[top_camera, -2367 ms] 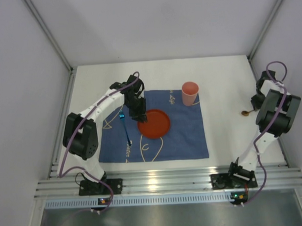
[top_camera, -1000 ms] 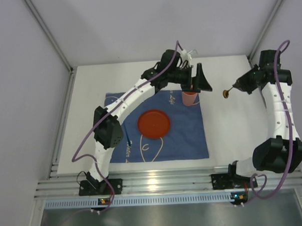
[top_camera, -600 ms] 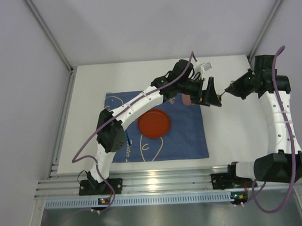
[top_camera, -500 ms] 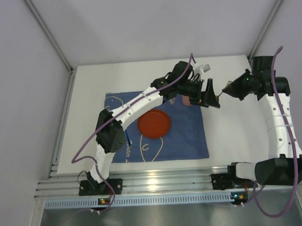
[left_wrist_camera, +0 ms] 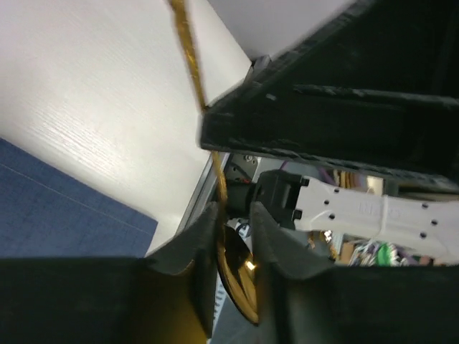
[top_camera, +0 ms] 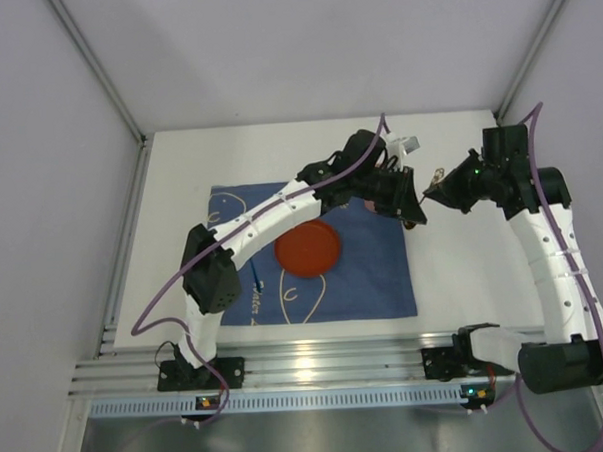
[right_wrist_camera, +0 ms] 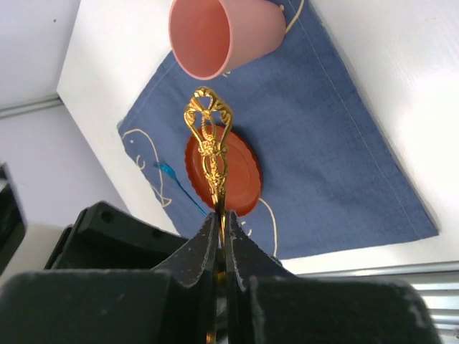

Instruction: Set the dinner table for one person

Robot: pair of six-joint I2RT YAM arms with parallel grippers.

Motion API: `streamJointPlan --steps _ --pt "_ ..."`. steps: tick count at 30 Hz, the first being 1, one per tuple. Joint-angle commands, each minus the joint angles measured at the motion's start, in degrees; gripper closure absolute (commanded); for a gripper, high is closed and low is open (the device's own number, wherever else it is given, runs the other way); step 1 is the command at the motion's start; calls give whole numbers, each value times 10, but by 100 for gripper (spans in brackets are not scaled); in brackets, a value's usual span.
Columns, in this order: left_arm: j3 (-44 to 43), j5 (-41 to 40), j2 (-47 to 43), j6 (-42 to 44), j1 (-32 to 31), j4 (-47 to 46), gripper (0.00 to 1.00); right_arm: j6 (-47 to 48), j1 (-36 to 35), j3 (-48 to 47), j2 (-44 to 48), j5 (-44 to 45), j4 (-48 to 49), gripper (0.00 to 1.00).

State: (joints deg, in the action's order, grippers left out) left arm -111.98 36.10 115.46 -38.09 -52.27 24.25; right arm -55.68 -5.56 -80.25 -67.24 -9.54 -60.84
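Observation:
My right gripper (top_camera: 432, 192) (right_wrist_camera: 221, 218) is shut on the stem of a gold spoon (right_wrist_camera: 209, 136), whose ornate handle sticks out past the fingers. It hangs over the right edge of the blue cloth (top_camera: 364, 273) on the white dinner table (top_camera: 464, 269). My left gripper (top_camera: 413, 209) (left_wrist_camera: 233, 211) meets it there, with its jaws closed narrowly on the spoon's bowl (left_wrist_camera: 228, 272). A red plate (top_camera: 307, 248) (right_wrist_camera: 229, 172) lies mid-cloth. The pink cup (right_wrist_camera: 215, 32) stands at the cloth's far right corner, hidden under my left arm in the top view.
A thin blue utensil (top_camera: 256, 278) (right_wrist_camera: 176, 183) lies on the cloth left of the plate. The slotted aluminium rail (top_camera: 318, 370) runs along the near edge. Grey walls close in the left, back and right.
Both arms swung in from their sides and met above the cloth's right edge. My right gripper brought the spoon from the far right. My left jaws, slightly open earlier, have narrowed around its bowl.

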Motion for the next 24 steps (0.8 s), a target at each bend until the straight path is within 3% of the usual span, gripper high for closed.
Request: streamJointPlan --steps 1,2,6,9,11,12,13,14,19,24 --pt "5 -1 -36 16 2 -20 88 -6 -15 0 12 11 -4 100" --pt "3 -3 -36 18 2 -15 100 -3 -16 -2 9 13 -3 100" --pt "-10 -3 -39 38 2 11 100 4 -16 -28 -5 20 -5 100" --pt "-45 28 -24 88 3 97 100 33 -17 -56 -19 25 -5 100" --pt "-58 53 -15 139 4 178 100 79 -16 -73 -34 23 -7 85" --pt "-61 75 -9 175 4 205 100 100 -16 -86 -39 17 -6 71" --pt "-57 82 -10 193 4 227 100 122 -16 -95 -50 13 -9 47" --pt "-49 91 -14 208 4 250 100 164 -18 -105 -56 11 -25 41" --pt "50 86 -83 253 4 280 100 236 -23 -152 -57 49 -58 36" --pt "81 96 -97 277 1 305 100 225 -30 -142 -60 2 -17 40"
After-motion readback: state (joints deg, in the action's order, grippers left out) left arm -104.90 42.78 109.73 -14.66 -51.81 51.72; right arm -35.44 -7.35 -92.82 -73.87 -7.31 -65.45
